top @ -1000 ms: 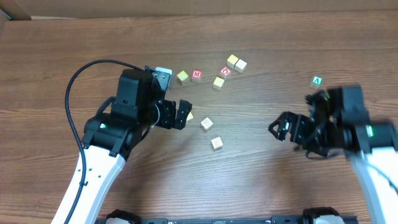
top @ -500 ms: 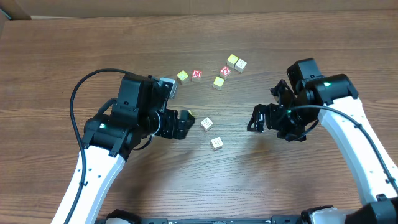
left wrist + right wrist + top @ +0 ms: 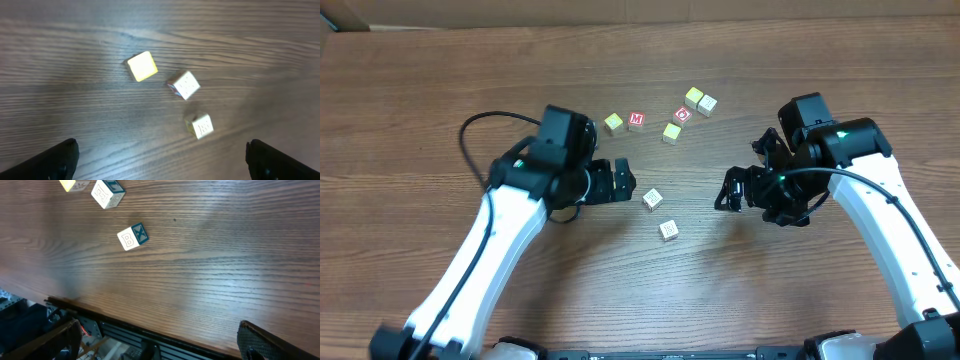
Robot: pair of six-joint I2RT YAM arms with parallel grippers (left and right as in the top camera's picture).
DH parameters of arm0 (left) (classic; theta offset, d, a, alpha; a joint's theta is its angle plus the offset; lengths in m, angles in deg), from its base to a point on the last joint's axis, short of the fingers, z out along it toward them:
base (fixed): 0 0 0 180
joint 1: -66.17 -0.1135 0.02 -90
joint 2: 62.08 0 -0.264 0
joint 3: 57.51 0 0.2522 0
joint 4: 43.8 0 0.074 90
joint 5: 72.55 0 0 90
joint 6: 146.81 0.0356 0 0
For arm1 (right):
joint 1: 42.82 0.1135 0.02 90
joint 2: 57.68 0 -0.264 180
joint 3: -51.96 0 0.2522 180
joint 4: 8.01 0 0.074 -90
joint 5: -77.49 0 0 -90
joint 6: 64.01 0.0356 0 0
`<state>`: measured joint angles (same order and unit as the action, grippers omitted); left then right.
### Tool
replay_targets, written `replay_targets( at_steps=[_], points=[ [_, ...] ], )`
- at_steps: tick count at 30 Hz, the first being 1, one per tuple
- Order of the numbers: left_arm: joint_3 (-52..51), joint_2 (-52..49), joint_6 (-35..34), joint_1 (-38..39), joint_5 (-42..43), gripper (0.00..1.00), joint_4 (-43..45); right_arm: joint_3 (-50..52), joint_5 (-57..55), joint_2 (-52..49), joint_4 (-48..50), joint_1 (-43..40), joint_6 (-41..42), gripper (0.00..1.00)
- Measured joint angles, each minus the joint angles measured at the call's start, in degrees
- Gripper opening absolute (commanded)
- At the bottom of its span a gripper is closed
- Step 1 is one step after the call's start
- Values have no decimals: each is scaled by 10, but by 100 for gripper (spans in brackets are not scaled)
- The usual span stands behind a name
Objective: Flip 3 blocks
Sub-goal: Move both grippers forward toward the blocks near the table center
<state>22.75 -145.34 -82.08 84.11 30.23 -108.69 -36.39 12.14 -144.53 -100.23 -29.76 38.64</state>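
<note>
Blocks first: lowest in the overhead frame, just below centre, lies a cream alphabet block (image 3: 668, 230). Slightly up-left of it is a second cream block (image 3: 653, 199). Both sit where they sat a second ago. The yellow-faced block (image 3: 142, 66) is hidden under the left gripper (image 3: 619, 183) overhead. The left wrist view shows it lying free on the table (image 3: 250, 40), upper left of the other two. That gripper's jaws stand wide and empty, and it has come down a little. The right gripper (image 3: 731, 190), also spread wide and holding nothing, has moved a little left at centre-right and faces the trio. Toward the top, the red-lettered cubes (image 3: 636, 121) lie undisturbed. Nothing is gripped, and I cannot tell whether any face has turned. Both arms look staged for a pick.
</note>
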Motion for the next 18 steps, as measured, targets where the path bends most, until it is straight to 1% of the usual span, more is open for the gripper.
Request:
replay_targets(
  at_steps=[2,6,7,10,12,15,18],
  points=[
    [0,-31,-12,0,-1,98,5,0,-19,0,4,10,8,95],
    [8,-85,-31,0,-2,90,3,0,-75,0,24,49,17,97],
    [14,-96,-34,0,-4,91,2,0,-88,0,31,63,19,97],
    [40,-122,-36,0,-5,98,-5,0,-123,0,57,111,29,92],
    [62,-134,-42,0,-11,98,-16,1,-140,0,88,139,33,89],
    [82,-138,-47,-1,-21,100,-33,16,-156,0,143,164,35,88],
    [102,-138,-48,-12,-28,100,-60,60,-166,-5,198,187,30,88]
  ],
)
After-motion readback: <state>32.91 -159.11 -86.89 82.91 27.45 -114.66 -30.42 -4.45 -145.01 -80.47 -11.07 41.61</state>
